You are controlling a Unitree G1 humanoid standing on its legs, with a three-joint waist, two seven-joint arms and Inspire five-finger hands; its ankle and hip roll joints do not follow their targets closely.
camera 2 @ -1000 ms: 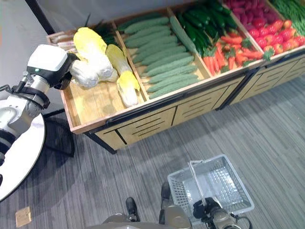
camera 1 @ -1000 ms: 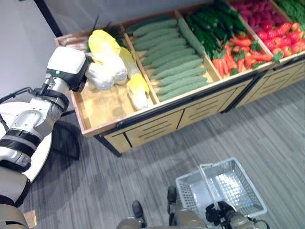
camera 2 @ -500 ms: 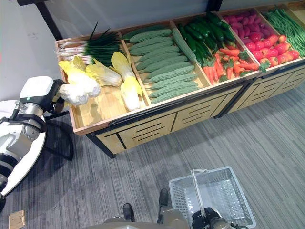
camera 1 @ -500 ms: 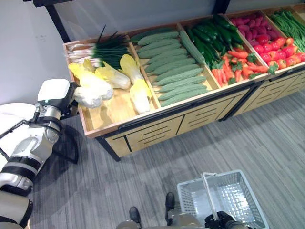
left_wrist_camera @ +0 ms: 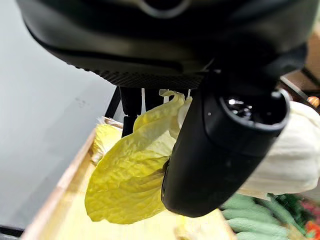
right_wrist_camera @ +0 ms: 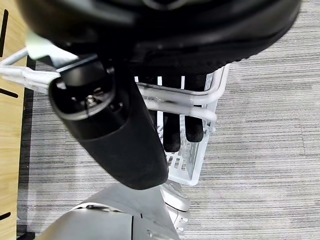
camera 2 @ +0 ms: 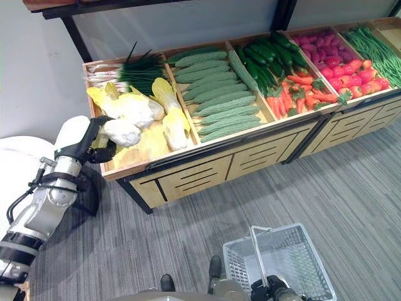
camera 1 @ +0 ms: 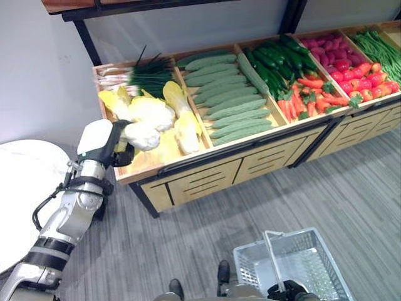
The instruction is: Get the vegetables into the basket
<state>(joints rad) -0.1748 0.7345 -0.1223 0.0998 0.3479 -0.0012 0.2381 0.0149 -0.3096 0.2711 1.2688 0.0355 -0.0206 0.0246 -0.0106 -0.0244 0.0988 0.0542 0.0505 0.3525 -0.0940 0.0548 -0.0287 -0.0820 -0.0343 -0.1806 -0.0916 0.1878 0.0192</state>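
Observation:
My left hand [camera 1: 118,143] is shut on a pale napa cabbage [camera 1: 141,134] and holds it over the front left corner of the wooden cabbage bin [camera 1: 147,163]. In the left wrist view the thumb [left_wrist_camera: 220,145] presses the cabbage's yellow leaf [left_wrist_camera: 127,177] and white stalk [left_wrist_camera: 292,155]. More cabbages [camera 1: 178,116] lie in the same bin. A pale grey plastic basket [camera 1: 249,268] hangs low at the right, with nothing in it. My right hand [camera 1: 285,292] is shut on the basket's handle [right_wrist_camera: 177,98], its fingers [right_wrist_camera: 172,132] curled round the bar.
The long wooden produce stand [camera 1: 207,172] also holds scallions [camera 1: 147,72], green gourds [camera 1: 229,103], cucumbers [camera 1: 276,53], carrots [camera 1: 307,94], red vegetables [camera 1: 348,59] and green beans [camera 1: 382,47]. A white round table [camera 1: 22,194] stands at the left. Grey floor [camera 1: 188,244] lies between stand and basket.
The view has shifted. My left hand has closed on the cabbage at the left end of the bin. The basket stays in my right hand.

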